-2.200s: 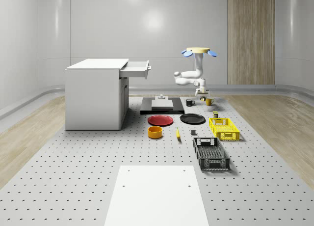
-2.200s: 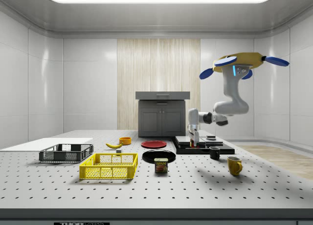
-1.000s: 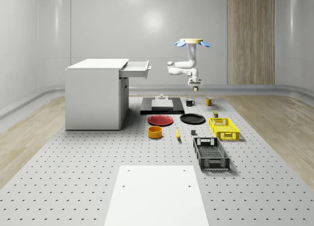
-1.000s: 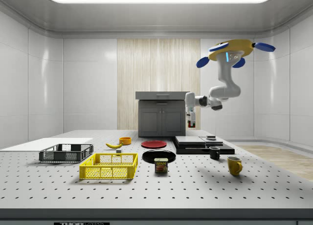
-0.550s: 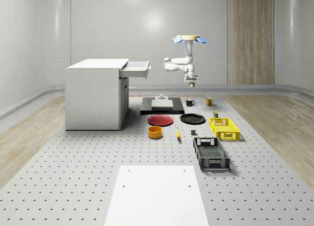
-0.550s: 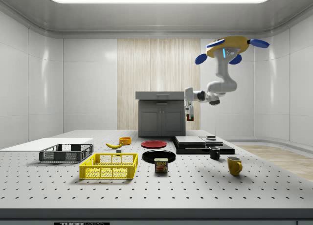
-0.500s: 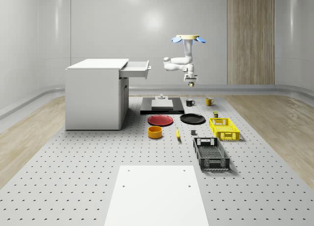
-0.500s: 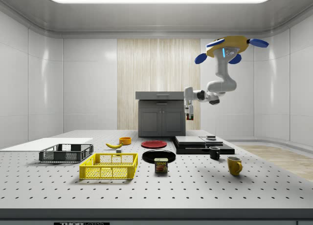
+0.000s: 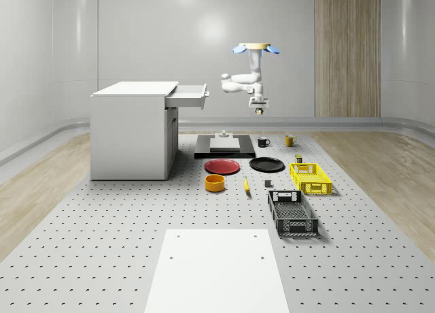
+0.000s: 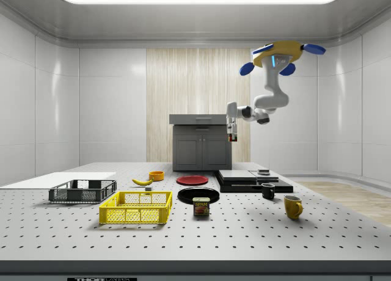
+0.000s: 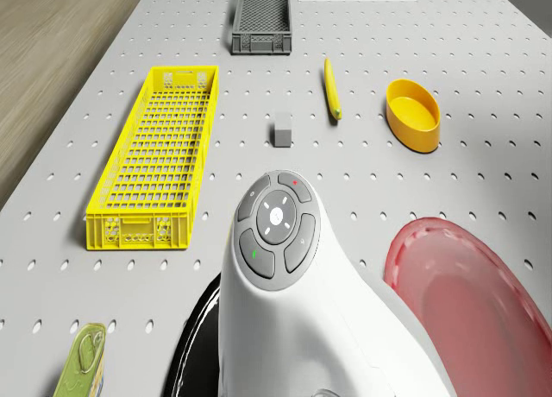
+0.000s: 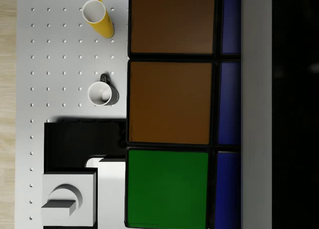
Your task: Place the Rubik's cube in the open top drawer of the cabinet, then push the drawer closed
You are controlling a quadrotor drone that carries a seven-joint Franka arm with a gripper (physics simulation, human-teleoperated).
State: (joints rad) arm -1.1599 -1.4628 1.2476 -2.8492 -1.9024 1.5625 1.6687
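Orange, green and blue tiles of the Rubik's cube [image 12: 169, 109] sit gripped in the jaws [image 9: 259, 109], hovering high over the desk [image 9: 136, 211], with the open top drawer [image 9: 189, 94] well off toward the whole-scene view's left.

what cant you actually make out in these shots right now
- Inside of the open top drawer: whole-scene view sees just its front and side.
- Rubik's cube: wrist view crops it at the frame's edges.
- Black plate: drone view, hidden by the arm.
- Can label: whole-scene view, too small.
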